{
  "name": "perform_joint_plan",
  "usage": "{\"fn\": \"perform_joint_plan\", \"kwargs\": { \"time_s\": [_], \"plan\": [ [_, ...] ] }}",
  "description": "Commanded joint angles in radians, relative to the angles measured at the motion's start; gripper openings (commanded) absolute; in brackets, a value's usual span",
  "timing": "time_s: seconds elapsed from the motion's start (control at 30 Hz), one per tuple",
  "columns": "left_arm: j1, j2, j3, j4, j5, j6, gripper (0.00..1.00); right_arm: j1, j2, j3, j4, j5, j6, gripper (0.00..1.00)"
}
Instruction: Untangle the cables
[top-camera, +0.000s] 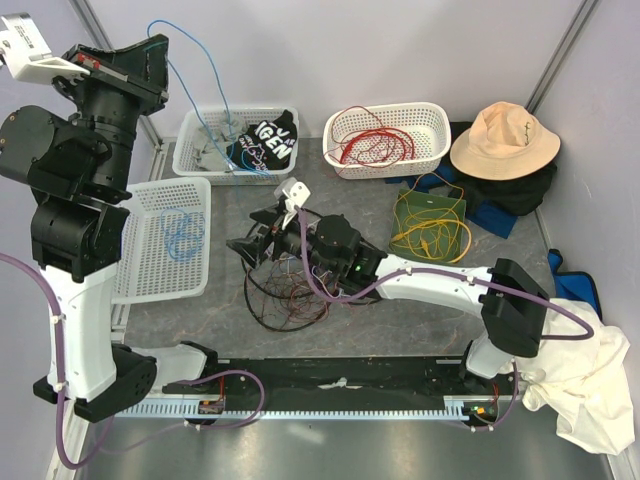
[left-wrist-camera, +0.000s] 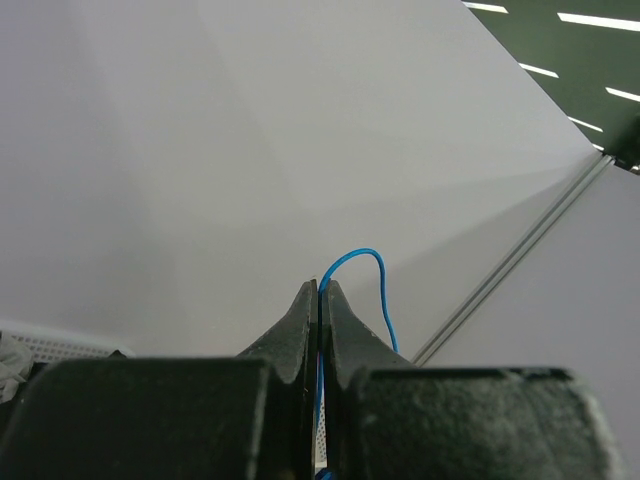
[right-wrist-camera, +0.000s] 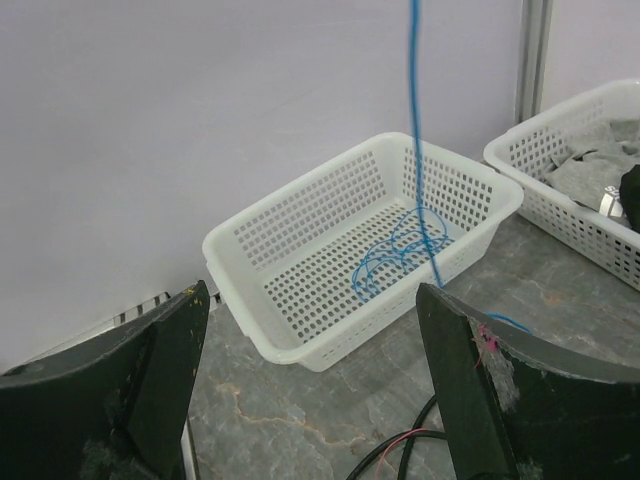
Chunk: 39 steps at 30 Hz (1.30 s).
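Cables lie in messy heap (top-camera: 285, 290) below right gripper (right-wrist-camera: 315, 300). Its jaws are wide open and hold nothing. Left gripper (left-wrist-camera: 320, 300) is high up, jaws pinched tight on blue cable (left-wrist-camera: 375, 270). Pull blue cable up slow, no jerks. If heap lifts too, right gripper should hold heap down. Blue cable likely goes in white basket (right-wrist-camera: 300, 205), beside blue coil (right-wrist-camera: 395, 250).

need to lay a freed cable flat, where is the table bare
Widest bare table: in front of the right arm, between the cable tangle and that arm's base. A narrower strip lies between the tangle and the left basket. Crowded along the back: the basket of red cables, hat, yellow cables.
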<state>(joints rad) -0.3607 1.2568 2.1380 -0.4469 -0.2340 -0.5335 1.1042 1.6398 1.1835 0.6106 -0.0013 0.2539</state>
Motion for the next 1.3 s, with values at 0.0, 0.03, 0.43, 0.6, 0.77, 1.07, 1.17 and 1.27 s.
{"fn": "perform_joint_plan", "kwargs": {
  "time_s": [0.0, 0.03, 0.43, 0.6, 0.77, 1.07, 1.17, 1.27],
  "plan": [
    [-0.003, -0.008, 0.0, 0.017, 0.036, -0.022, 0.02, 0.009, 0.035, 0.022, 0.025, 0.024, -0.047, 0.92],
    [-0.004, -0.008, 0.002, 0.016, 0.039, -0.023, 0.02, 0.009, 0.057, 0.04, 0.025, 0.111, -0.057, 0.92],
    [-0.004, -0.057, -0.065, 0.017, 0.064, -0.036, 0.02, 0.009, 0.219, 0.219, -0.037, 0.564, -0.171, 0.91],
    [-0.006, -0.066, -0.11, 0.027, 0.053, -0.037, 0.02, 0.009, 0.186, 0.159, -0.02, 0.497, -0.136, 0.91],
    [-0.004, -0.034, -0.09, 0.027, -0.019, 0.018, 0.02, 0.037, 0.082, 0.002, -0.022, 0.383, -0.053, 0.92],
    [-0.007, 0.001, -0.07, 0.027, -0.005, 0.001, 0.02, 0.098, -0.112, -0.159, -0.032, 0.417, -0.077, 0.93],
    [-0.009, 0.0, -0.082, 0.028, 0.025, -0.028, 0.02, 0.098, -0.081, -0.127, -0.034, 0.42, -0.107, 0.93],
    [-0.014, -0.004, -0.082, 0.028, 0.05, -0.045, 0.02, 0.097, -0.014, -0.062, -0.041, 0.432, -0.122, 0.94]
  ]
}}
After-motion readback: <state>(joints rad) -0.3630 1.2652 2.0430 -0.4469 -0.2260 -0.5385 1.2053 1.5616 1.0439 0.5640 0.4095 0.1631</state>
